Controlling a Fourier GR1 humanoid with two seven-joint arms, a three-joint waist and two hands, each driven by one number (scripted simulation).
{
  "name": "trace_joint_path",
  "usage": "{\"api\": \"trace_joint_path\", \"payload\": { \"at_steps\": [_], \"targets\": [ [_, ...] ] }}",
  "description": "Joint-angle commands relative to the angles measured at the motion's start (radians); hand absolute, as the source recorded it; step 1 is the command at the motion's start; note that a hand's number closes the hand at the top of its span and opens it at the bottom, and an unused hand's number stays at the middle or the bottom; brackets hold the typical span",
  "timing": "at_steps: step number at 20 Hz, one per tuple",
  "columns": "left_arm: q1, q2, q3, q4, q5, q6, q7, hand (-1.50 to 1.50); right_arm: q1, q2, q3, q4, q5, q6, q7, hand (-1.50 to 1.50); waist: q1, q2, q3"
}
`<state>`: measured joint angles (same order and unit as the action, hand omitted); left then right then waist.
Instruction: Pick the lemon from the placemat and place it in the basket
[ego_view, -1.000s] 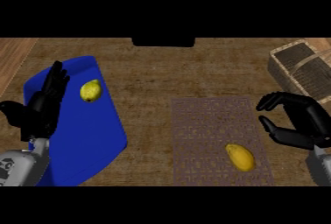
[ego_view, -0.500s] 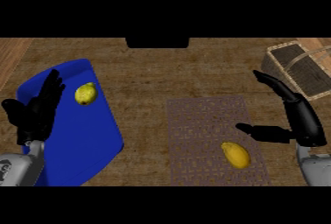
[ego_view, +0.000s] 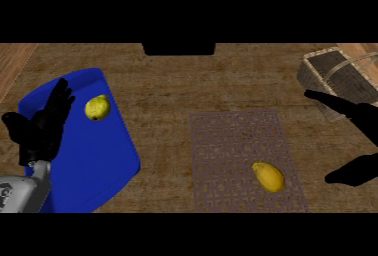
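In the head view, we see the lemon (ego_view: 268, 176) lying on the woven placemat (ego_view: 244, 160), toward its near right corner, untouched. A second yellow fruit (ego_view: 97, 107) sits on the blue mat (ego_view: 88, 165) at the left, well apart from the first; we judge the one on the woven mat to be the task's target, though we cannot be sure from shape alone.

What has changed is our right hand (ego_view: 358, 130). A second ago it hovered with curled fingers to the right of the placemat; half a second ago it had begun to open; now it is spread wide, fingers stretched toward the far side and the thumb low at the near right, just beside the placemat's right edge. It is not touching the lemon. The hand has also slid toward the view's right edge, so part of it is cut off. The basket (ego_view: 336, 75) stands at the far right, just beyond the fingertips.

Our left hand (ego_view: 40, 127) rests open at the left edge, fingers up, over the blue mat, much as it did before.

For the task, we read this opening as preparation for a grasp: the hand is readied but has not yet closed in on the lemon, so picking remains to be done, and the placing after it.
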<state>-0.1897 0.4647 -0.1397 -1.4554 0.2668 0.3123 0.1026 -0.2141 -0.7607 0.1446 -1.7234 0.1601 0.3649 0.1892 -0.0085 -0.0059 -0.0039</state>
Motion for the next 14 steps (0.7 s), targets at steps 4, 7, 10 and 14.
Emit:
{"api": "trace_joint_path", "payload": {
  "at_steps": [4, 7, 10, 14],
  "targets": [
    [-0.033, -0.035, -0.006, -0.011, -0.040, 0.010, 0.071, 0.00, -0.003, -0.075, -0.052, -0.085, -0.142, 0.248, 0.159, -1.50, 0.006, 0.005, 0.004],
    [-0.013, -0.016, 0.064, 0.002, -0.030, -0.040, 0.018, 0.00, 0.053, -0.094, -0.151, -0.104, -0.195, 0.314, 0.133, -1.50, 0.004, 0.004, 0.004],
    [0.009, -0.075, 0.032, 0.017, -0.070, -0.032, -0.007, 0.00, 0.148, 0.016, -0.116, -0.094, -0.055, 0.225, 0.029, -1.50, 0.003, 0.005, 0.004],
    [-0.015, -0.060, 0.098, 0.063, -0.057, -0.098, -0.022, 0.00, 0.101, 0.101, -0.140, -0.109, -0.070, 0.220, 0.084, -1.50, 0.007, 0.006, 0.004]
  ]
}}
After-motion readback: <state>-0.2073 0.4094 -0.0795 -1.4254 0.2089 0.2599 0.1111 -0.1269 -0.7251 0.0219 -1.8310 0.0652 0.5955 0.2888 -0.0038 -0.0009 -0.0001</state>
